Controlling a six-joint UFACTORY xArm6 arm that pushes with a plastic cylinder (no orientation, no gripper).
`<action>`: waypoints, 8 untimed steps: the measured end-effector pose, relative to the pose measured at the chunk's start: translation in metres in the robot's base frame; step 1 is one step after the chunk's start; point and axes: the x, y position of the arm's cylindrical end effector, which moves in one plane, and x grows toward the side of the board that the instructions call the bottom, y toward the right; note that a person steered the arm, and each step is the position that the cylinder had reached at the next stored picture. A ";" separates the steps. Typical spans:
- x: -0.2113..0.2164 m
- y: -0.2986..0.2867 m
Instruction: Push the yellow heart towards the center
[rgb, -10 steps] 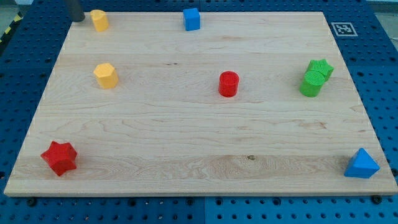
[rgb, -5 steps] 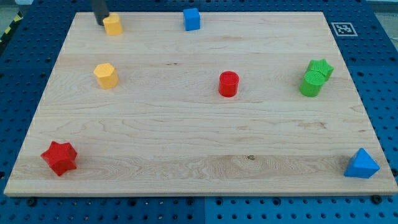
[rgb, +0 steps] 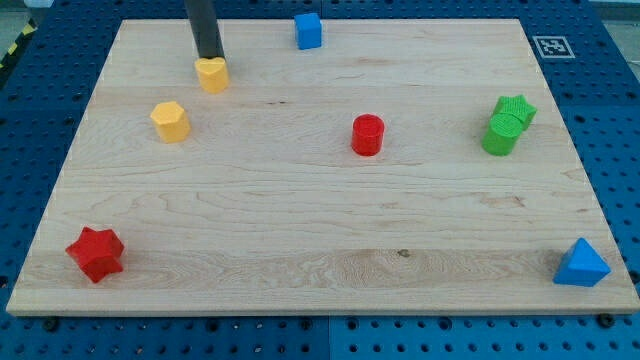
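Observation:
The yellow heart (rgb: 212, 76) lies on the wooden board (rgb: 320, 230) in the upper left part of the view. My tip (rgb: 209, 59) touches the heart's top edge, just above it in the view; the dark rod rises out of the frame's top. A second yellow block, a hexagon (rgb: 171, 121), sits below and to the left of the heart. The red cylinder (rgb: 368, 134) stands near the board's middle, to the right of the heart.
A blue cube (rgb: 309, 30) sits at the top edge. A green star (rgb: 516, 108) and a green cylinder (rgb: 500, 133) touch each other at the right. A red star (rgb: 96, 253) is at bottom left, a blue triangle (rgb: 581, 264) at bottom right.
My tip has moved right and down the view, pushing the yellow heart from the top left corner area toward the board's middle. The other blocks have not moved.

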 end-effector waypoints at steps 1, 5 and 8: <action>0.019 -0.011; 0.078 -0.026; 0.075 0.012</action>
